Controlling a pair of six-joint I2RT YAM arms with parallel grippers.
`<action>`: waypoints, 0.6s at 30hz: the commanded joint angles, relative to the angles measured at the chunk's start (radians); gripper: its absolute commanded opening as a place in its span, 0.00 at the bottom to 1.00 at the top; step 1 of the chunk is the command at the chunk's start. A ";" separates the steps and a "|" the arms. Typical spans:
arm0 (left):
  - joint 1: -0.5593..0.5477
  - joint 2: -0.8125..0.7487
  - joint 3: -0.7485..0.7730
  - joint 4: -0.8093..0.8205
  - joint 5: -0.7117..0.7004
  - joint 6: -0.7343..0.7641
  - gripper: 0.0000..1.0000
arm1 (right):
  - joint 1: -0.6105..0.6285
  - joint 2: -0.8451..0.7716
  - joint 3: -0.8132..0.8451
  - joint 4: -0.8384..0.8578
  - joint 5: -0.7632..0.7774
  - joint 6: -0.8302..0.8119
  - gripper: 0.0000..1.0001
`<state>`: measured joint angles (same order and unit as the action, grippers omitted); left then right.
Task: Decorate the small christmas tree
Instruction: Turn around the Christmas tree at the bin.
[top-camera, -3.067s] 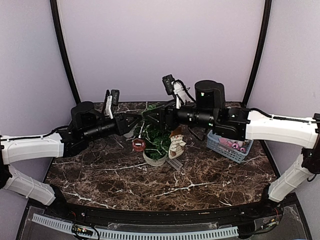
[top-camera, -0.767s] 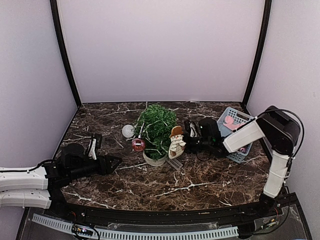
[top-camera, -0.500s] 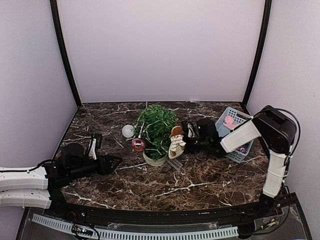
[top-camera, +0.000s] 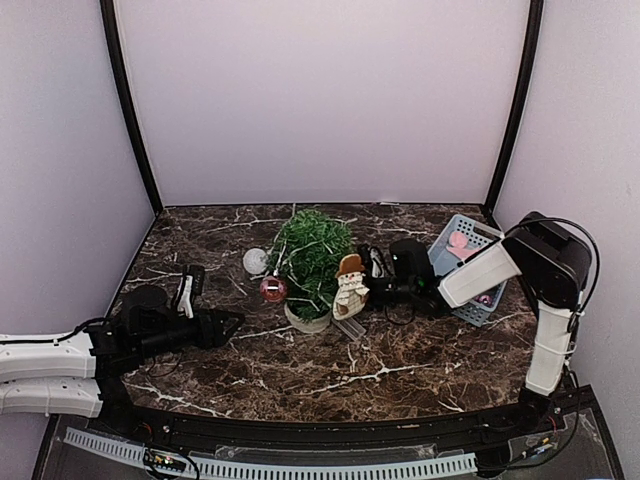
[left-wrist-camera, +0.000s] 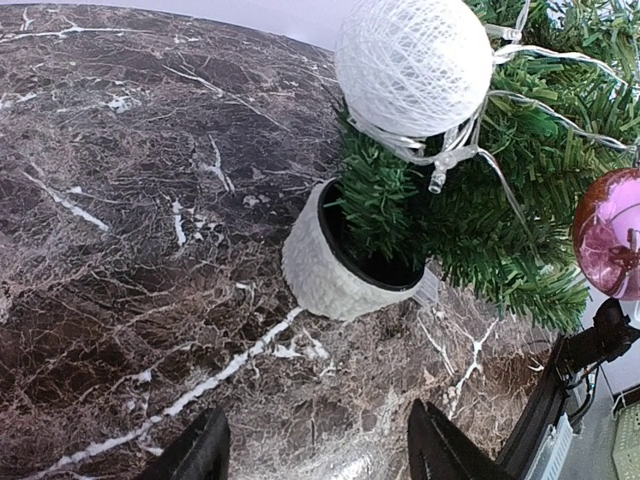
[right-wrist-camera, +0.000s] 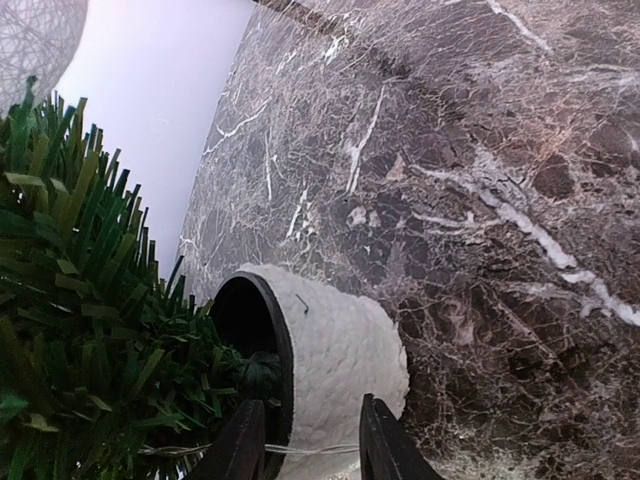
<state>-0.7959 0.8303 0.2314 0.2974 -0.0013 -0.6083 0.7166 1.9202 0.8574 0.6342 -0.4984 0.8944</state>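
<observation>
The small christmas tree (top-camera: 312, 252) stands mid-table in its pale round pot (top-camera: 308, 320), with a light string through its branches. A white yarn ball (top-camera: 255, 261) and a pink bauble (top-camera: 273, 289) hang on its left side. My right gripper (top-camera: 368, 284) lies low at the tree's right, by the snowman figure (top-camera: 350, 287). It is open, its fingers (right-wrist-camera: 240, 440) standing before the pot (right-wrist-camera: 340, 350) with a thin light wire (right-wrist-camera: 310, 451) across the gap. My left gripper (top-camera: 235, 322) hovers to the pot's left, open with nothing between its fingers (left-wrist-camera: 205, 455).
A blue basket (top-camera: 458, 292) holding pink ornaments stands at the right, partly behind my right arm. A small clear piece (top-camera: 350, 329) lies by the snowman's base. Purple walls with black poles close in the back and sides of the marble table (top-camera: 400, 360).
Both arms have come down from high over the tree toward the table. In the last second the right gripper has crept left toward the pot, its jaws narrowing. The left arm is still.
</observation>
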 joint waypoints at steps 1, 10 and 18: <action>-0.005 0.002 0.034 0.005 -0.005 0.023 0.64 | 0.021 -0.018 -0.016 0.038 -0.020 0.011 0.34; -0.005 0.002 0.038 -0.003 -0.005 0.029 0.64 | 0.045 -0.052 -0.037 0.035 -0.024 0.023 0.33; -0.005 -0.004 0.041 -0.010 -0.009 0.035 0.64 | 0.072 -0.076 -0.047 0.023 -0.025 0.028 0.33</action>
<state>-0.7959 0.8326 0.2428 0.2966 -0.0013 -0.5873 0.7681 1.8843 0.8211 0.6350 -0.5083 0.9173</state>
